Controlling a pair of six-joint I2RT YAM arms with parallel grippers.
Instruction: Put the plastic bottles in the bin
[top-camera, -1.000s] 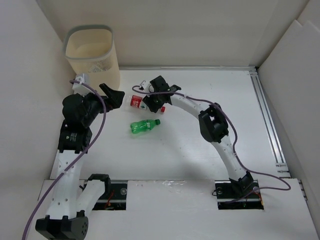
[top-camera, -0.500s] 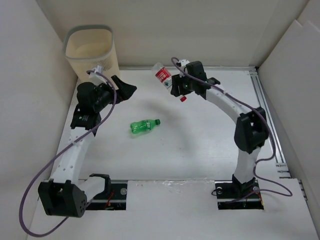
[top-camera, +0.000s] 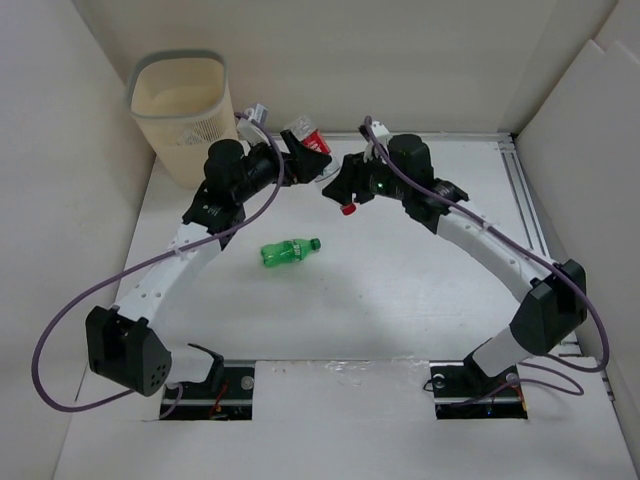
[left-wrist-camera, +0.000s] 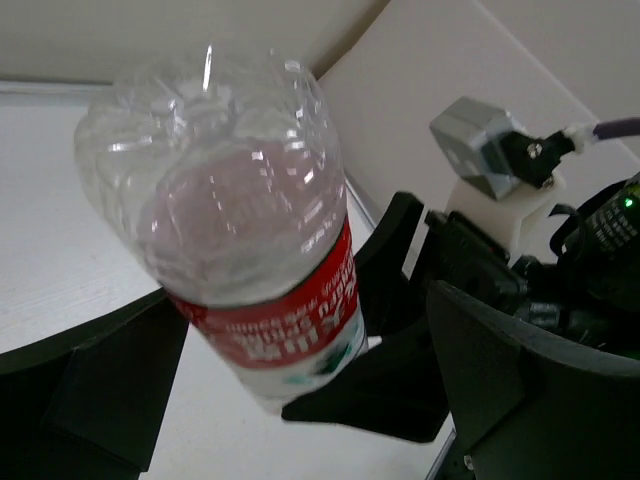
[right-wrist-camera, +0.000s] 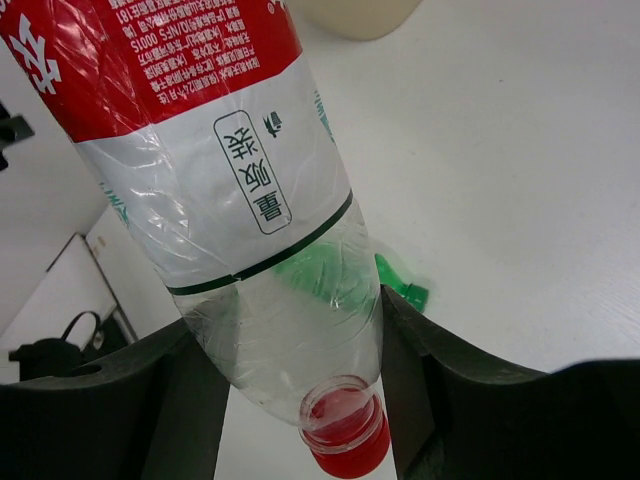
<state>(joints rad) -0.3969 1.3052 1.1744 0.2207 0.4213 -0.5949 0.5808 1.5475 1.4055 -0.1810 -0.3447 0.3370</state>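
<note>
A clear bottle with a red label (top-camera: 302, 132) hangs in the air, tilted, red cap (top-camera: 348, 209) lowest. My right gripper (top-camera: 338, 186) is shut on it near the neck; in the right wrist view the fingers (right-wrist-camera: 420, 385) press both sides of the bottle (right-wrist-camera: 250, 200). My left gripper (top-camera: 303, 153) is open, its wide jaws standing either side of the bottle's base end (left-wrist-camera: 215, 160) without clear contact. A green bottle (top-camera: 288, 251) lies on the table. The cream bin (top-camera: 150, 105) stands at the back left.
White walls close in the table on the left, back and right. A metal rail (top-camera: 535, 235) runs along the right side. The bin's side (right-wrist-camera: 350, 12) shows at the top of the right wrist view, the green bottle (right-wrist-camera: 402, 287) behind the held one.
My right gripper lifted the red-labelled bottle off the table and turned it cap-down. My left arm swung right from beside the bin, and its open jaws now flank the bottle's base.
</note>
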